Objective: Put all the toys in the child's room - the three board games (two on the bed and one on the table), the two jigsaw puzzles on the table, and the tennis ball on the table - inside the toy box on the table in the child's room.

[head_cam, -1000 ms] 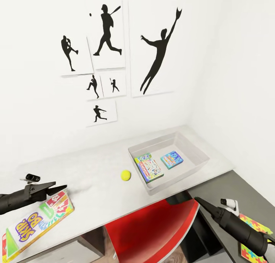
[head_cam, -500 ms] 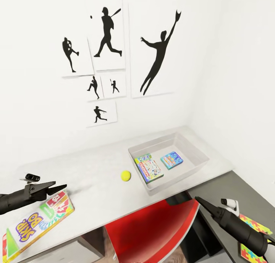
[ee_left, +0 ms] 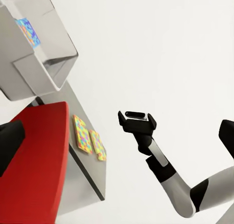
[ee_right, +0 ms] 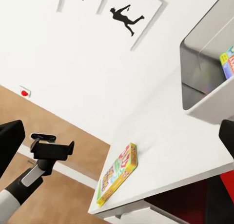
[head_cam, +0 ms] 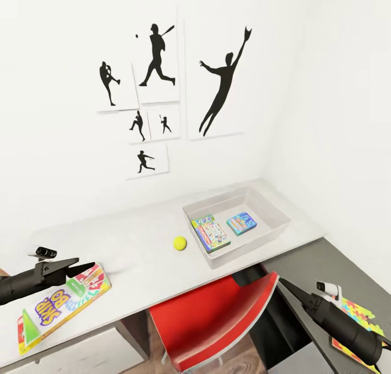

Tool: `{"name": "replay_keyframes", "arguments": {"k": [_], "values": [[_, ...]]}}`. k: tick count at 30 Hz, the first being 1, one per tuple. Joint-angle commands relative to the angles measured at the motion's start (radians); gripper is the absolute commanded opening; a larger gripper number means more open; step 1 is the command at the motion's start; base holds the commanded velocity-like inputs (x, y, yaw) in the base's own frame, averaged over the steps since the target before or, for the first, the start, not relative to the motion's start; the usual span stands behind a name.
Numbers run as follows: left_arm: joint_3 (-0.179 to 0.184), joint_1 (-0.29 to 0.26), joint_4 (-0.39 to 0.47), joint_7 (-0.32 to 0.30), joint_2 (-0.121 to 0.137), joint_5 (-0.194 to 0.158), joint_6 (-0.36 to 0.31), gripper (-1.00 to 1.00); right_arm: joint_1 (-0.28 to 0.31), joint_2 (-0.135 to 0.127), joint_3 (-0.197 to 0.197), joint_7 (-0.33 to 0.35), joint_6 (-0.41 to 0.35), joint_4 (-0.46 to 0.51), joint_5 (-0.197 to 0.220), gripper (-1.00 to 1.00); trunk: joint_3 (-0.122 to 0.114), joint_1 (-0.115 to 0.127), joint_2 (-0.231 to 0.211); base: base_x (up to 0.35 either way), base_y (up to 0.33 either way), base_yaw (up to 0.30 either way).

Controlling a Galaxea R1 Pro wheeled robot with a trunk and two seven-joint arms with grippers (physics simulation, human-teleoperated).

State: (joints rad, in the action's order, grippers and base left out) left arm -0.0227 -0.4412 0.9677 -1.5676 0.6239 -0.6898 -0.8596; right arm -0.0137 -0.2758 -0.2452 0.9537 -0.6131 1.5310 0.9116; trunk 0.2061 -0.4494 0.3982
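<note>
The toy box [head_cam: 276, 234] stands on the table [head_cam: 125, 254] at the right, against the wall corner. Inside it lie a green-edged board game [head_cam: 210, 233] and a light blue one [head_cam: 241, 222]. The tennis ball [head_cam: 180, 243] rests on the table just left of the box. A yellow-green-red board game [head_cam: 62, 303] lies at the table's near left edge, with my open left gripper [head_cam: 87, 264] just above its far corner. My right gripper [head_cam: 282, 283] hangs open over the lower dark top [head_cam: 326, 265]. Two jigsaw puzzles [ee_left: 82, 133] [ee_left: 99, 145] lie side by side there.
A red chair [head_cam: 217, 314] is pushed under the table between my arms. Black baseball-player pictures [head_cam: 157, 59] hang on the white wall behind. A white wall closes the right side, and wood floor [head_cam: 239, 360] shows below the chair.
The whole picture has shifted slightly as the camera moved. The toys and the box keep their places relative to each other.
</note>
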Motion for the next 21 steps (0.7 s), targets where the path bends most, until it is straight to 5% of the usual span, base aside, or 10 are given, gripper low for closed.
{"name": "replay_keyframes", "arguments": {"k": [1, 21], "values": [[0.001, -0.001, 0.0, -0.003, 0.0, 0.0, -0.011, 1.0, 0.0, 0.0, -0.001, -0.001, -0.007, 0.0, 0.007, 1.0, 0.0, -0.001, 0.002, -0.021, 0.0, 0.0], [0.001, -0.001, 0.0, -0.003, 0.0, 0.0, -0.01, 1.0, 0.0, 0.0, 0.0, -0.001, -0.002, -0.014, 0.006, 1.0, -0.033, -0.001, 0.002, -0.007, 0.012, 0.007]]}}
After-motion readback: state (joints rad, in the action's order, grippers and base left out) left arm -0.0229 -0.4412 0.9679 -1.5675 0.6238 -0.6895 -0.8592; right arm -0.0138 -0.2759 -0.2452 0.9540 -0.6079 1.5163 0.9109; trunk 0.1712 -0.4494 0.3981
